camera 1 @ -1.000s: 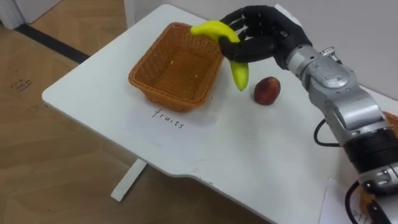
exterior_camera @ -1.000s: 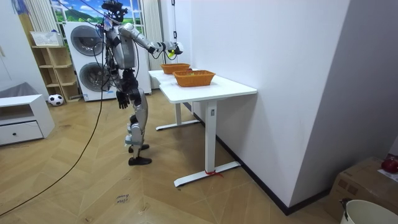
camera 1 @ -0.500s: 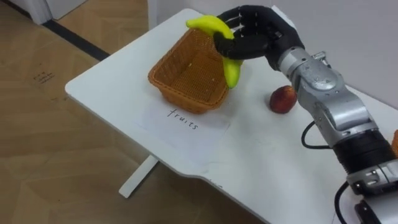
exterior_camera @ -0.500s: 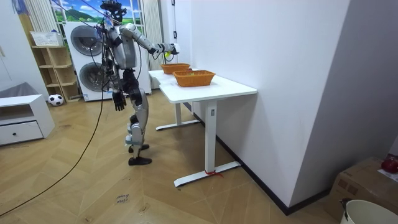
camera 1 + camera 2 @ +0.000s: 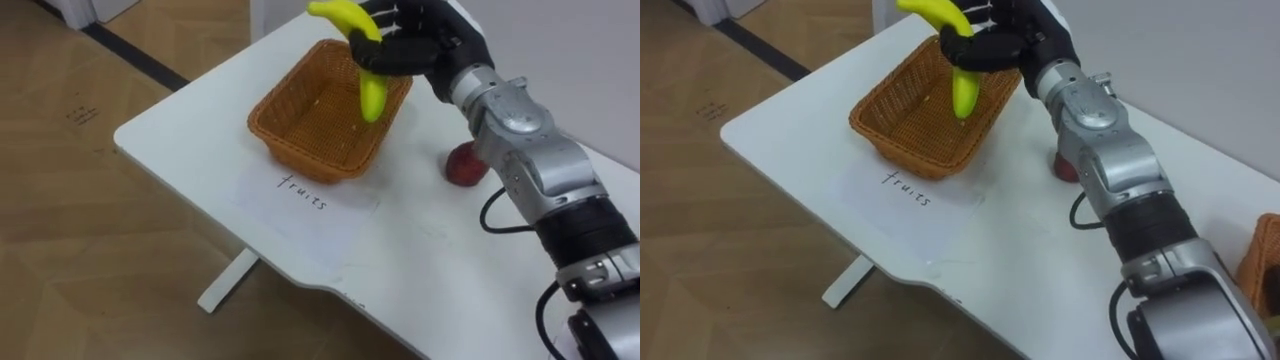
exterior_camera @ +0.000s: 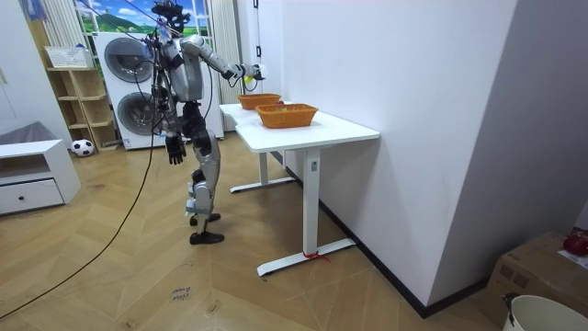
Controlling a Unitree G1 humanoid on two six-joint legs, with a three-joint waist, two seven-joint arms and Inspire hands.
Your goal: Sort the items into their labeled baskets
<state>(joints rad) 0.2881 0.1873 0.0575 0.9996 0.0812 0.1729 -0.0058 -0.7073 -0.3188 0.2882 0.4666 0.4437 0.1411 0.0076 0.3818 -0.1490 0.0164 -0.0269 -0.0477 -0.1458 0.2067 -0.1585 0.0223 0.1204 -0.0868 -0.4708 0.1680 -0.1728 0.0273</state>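
White table (image 5: 400, 250) runs across wooden floor, and the robot stands at its end in the room view, with washing machines (image 6: 129, 87) behind it. Its left robot hand (image 6: 173, 147) hangs by its hip, too small there for its state to be judged. Nearest on the table lies a sheet of paper (image 5: 345, 215) with a handwritten word, its near part blending into the white top. Just beyond it sits an orange wicker basket (image 5: 300, 150). At the right edge of the right eye view a second wicker basket (image 5: 1265, 265) is cut off, leaving a corner.

Over the far side of the first basket, the right robot hand (image 5: 420, 45) is clenched round a banana (image 5: 370, 90), dark fingers wrapped about its middle; the frame's top edge cuts off the hand's upper part. The banana is bright yellow and curved, its upper end near the frame top and its lower tip pointing down into the basket's opening, apparently clear of the weave. To the right, a reddish round fruit (image 5: 465, 168) rests on the table, partly hidden behind the silver forearm.
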